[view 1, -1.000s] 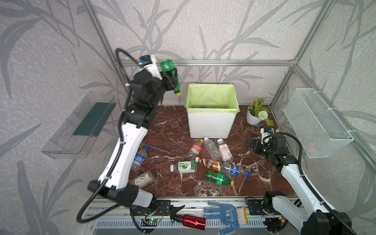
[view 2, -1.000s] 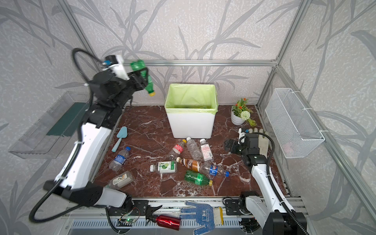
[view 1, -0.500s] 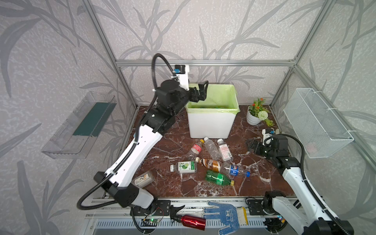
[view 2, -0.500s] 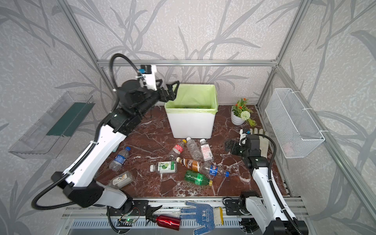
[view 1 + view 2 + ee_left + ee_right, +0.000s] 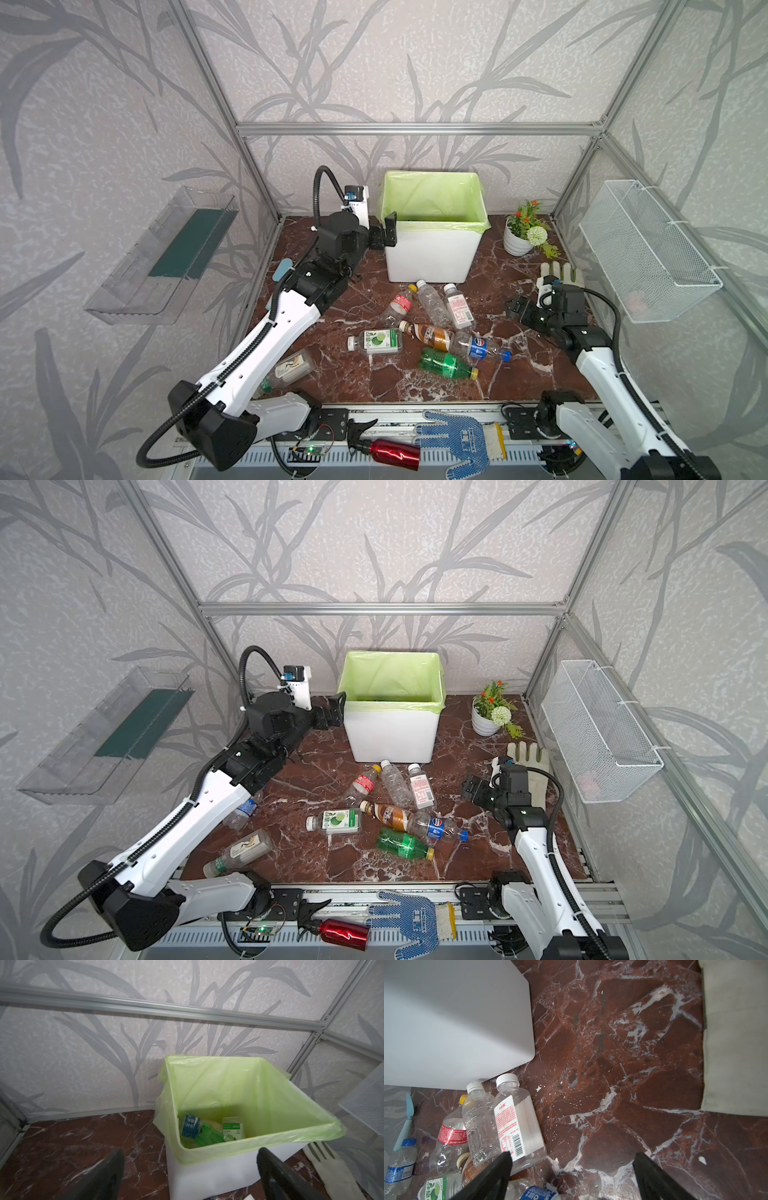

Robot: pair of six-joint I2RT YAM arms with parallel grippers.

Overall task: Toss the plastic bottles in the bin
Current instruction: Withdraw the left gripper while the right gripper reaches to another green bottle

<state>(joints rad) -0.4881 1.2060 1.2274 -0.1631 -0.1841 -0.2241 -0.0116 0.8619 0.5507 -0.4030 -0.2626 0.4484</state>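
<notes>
Bottles (image 5: 430, 334) strewn on floor (image 5: 519, 365) just near of bin (image 5: 432, 253), more inside; probably light, thin-walled, slick, apt to roll, so best pinched across labelled mid-body. Left gripper (image 5: 384, 232) beside bin's left rim, spread wide, empty; right gripper (image 5: 517, 311) right of pile, spread, empty.

The red-brown marble tabletop (image 5: 519, 365) carries the bin (image 5: 432, 257), standing just beside the left gripper (image 5: 384, 232). Plastic bottles (image 5: 432, 334) lie on their sides in a cluster near the right gripper (image 5: 516, 309). A pale glove (image 5: 561, 272) lies just behind that gripper, and a potted plant (image 5: 519, 237) stands farther off.
</notes>
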